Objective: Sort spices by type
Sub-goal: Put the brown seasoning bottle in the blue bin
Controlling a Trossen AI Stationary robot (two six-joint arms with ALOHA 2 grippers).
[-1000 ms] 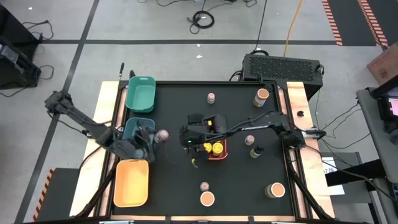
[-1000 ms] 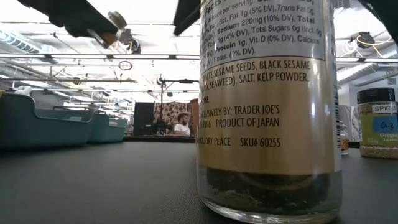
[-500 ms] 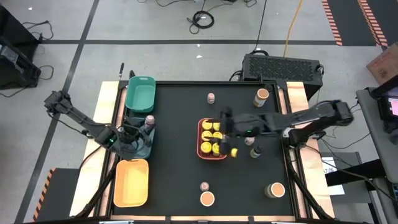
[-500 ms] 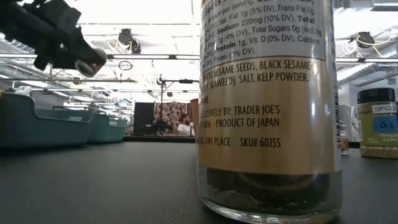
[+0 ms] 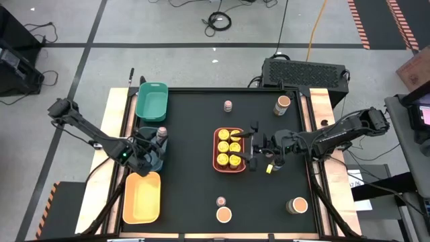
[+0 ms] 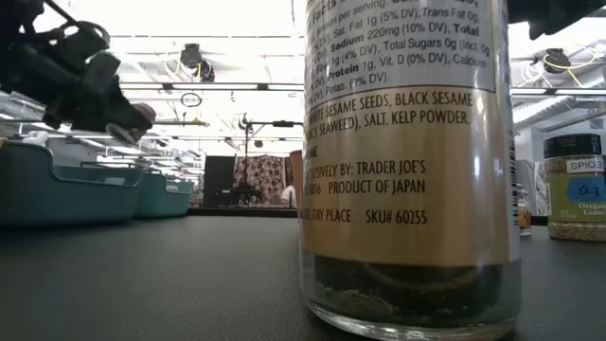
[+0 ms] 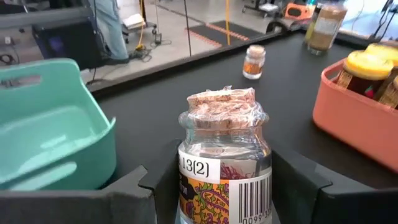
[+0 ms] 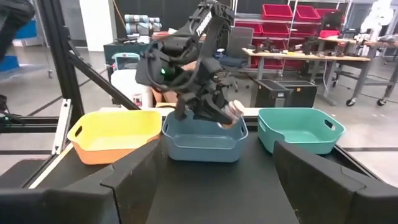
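Your left jaws (image 7: 224,186) are clamped on a small glass jar (image 7: 224,155) with a pinkish-brown cork lid; the jar stands upright between the two fingers, held over the teal tray (image 5: 149,144). The green tray (image 5: 152,101) lies just beyond the jaws and the yellow tray (image 5: 142,196) on their other side.

Your right jaws (image 5: 254,154) stand wide, nothing between them, well above the desk (image 5: 188,188) just beside the coral tray (image 5: 229,148). Six yellow-lidded jars (image 5: 228,148) sit in that tray.

Tan-lidded jars (image 5: 224,215) and small pinkish ones (image 5: 228,105) stand scattered, well apart from both jaws.
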